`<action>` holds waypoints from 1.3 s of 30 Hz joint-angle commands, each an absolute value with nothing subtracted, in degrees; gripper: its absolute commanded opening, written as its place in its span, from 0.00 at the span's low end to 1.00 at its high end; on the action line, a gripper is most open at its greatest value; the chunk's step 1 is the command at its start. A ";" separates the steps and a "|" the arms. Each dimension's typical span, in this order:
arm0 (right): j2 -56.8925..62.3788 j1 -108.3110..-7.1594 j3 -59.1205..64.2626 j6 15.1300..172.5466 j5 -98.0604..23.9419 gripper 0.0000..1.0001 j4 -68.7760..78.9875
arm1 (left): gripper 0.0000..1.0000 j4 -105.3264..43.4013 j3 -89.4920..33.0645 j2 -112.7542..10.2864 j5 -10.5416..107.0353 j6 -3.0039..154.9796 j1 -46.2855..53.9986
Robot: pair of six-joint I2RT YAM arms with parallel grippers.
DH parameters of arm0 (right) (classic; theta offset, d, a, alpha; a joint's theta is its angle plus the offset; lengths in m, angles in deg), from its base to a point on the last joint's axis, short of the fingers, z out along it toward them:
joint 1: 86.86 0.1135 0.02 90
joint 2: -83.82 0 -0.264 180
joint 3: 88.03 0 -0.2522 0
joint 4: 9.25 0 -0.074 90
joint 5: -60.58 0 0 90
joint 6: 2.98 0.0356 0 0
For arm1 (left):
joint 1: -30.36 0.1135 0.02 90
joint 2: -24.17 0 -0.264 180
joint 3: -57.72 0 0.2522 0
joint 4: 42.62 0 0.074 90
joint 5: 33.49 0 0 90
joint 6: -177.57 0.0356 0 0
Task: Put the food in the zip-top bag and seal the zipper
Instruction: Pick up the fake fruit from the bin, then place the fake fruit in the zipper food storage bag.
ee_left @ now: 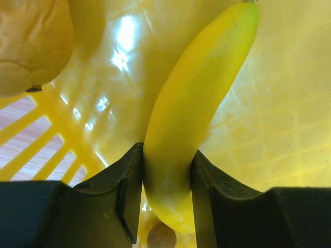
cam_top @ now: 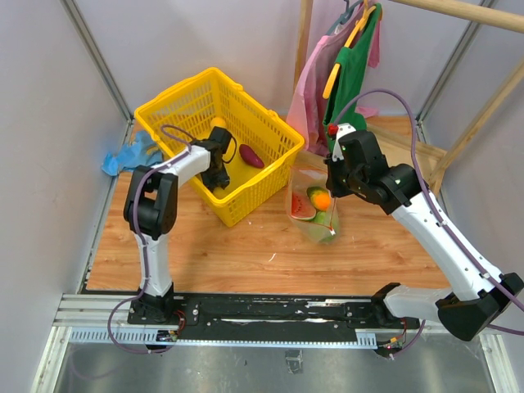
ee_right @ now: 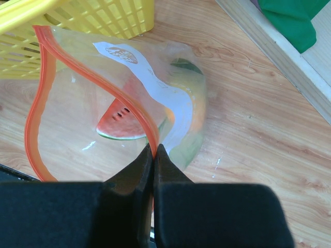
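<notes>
In the top view my left gripper [cam_top: 219, 173] is down inside the yellow basket [cam_top: 176, 102], upper left of centre. A purple eggplant-like piece [cam_top: 251, 155] lies on the basket floor to its right. Just right of the basket stands the zip-top bag [cam_top: 304, 182], with the watermelon wedge [cam_top: 300, 206] and a yellow-orange round fruit [cam_top: 322, 200] inside. My right gripper [cam_top: 334, 180] is at the bag's top edge.

From the left wrist, the fingers are pinching a yellow banana [ee_left: 201, 93] that runs from bottom centre to top right. A tan lumpy piece [ee_left: 28, 41] sits in the upper left corner.

From the right wrist, the fingers are pressed together on the zipper [ee_right: 37, 108] at bottom centre. The bag mouth gapes in a loop at left, and the wedge shows through the plastic.
</notes>
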State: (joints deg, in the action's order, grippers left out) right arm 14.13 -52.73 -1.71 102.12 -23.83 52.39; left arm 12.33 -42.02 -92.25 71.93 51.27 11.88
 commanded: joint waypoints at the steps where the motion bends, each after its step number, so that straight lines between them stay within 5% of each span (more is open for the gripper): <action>1: 14.79 -51.97 -1.71 101.86 -22.83 0.01 51.73 | 0.21 11.06 -41.12 -87.15 69.63 52.93 11.90; 25: 15.15 -51.95 -1.80 104.20 -23.30 0.01 50.09 | 0.11 0.36 -40.48 -62.67 66.54 61.81 2.29; 39: 15.03 -51.96 -1.30 105.68 -23.90 0.01 49.16 | 0.00 -29.41 -22.95 -44.47 64.15 78.94 -10.95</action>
State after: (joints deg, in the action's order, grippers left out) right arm 14.18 -52.73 -1.71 104.45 -23.88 51.01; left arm -16.06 -26.94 -48.73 66.03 71.75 -9.30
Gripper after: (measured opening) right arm 0.013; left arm 0.403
